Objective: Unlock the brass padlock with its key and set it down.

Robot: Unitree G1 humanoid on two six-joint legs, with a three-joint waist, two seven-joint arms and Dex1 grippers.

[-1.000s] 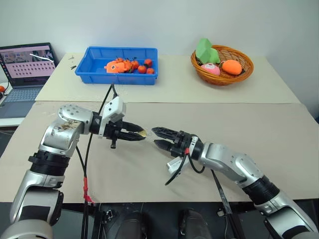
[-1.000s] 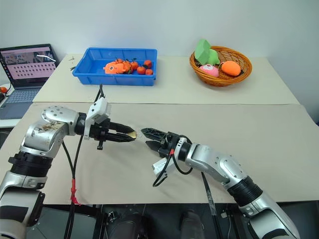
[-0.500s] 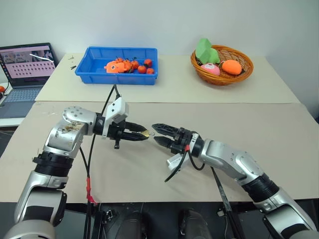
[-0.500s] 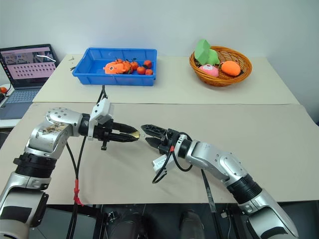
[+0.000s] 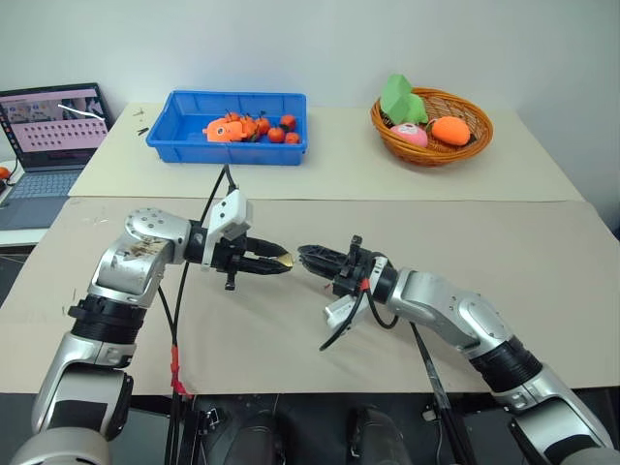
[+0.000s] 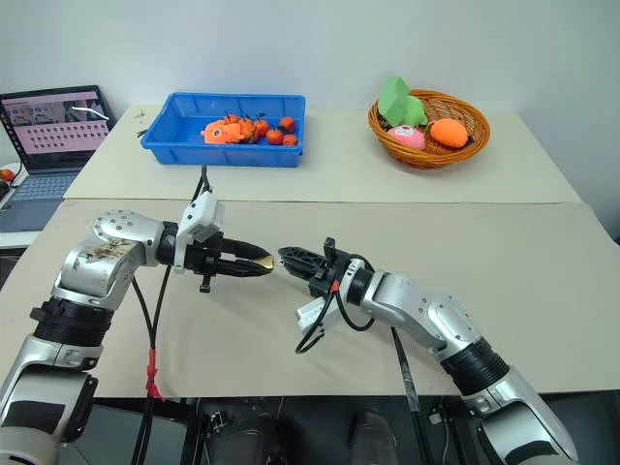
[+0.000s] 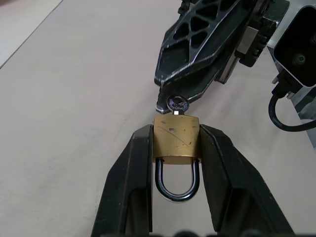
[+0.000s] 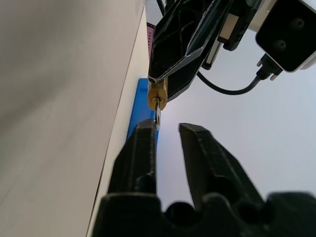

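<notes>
My left gripper (image 5: 280,260) is shut on the brass padlock (image 7: 176,138). It pinches the gold body by its sides just above the table, and the shackle (image 7: 177,183) points back toward the wrist. The small silvery key (image 7: 177,104) sticks out of the padlock's underside, toward my right gripper (image 5: 306,256). That gripper faces the left one tip to tip with its fingers somewhat apart. The key's head lies between the fingertips (image 8: 148,129), against one of them.
A blue tray (image 5: 172,141) of orange and red toys stands at the back left. A wicker basket (image 5: 432,156) of toy food is at the back right. An open laptop (image 5: 53,126) sits at the far left. Cables hang under both wrists over the beige tabletop (image 5: 504,242).
My right gripper's fingers are still apart at the key's head. My left hand has moved a little toward the right one, and my right hand has rolled, tips facing.
</notes>
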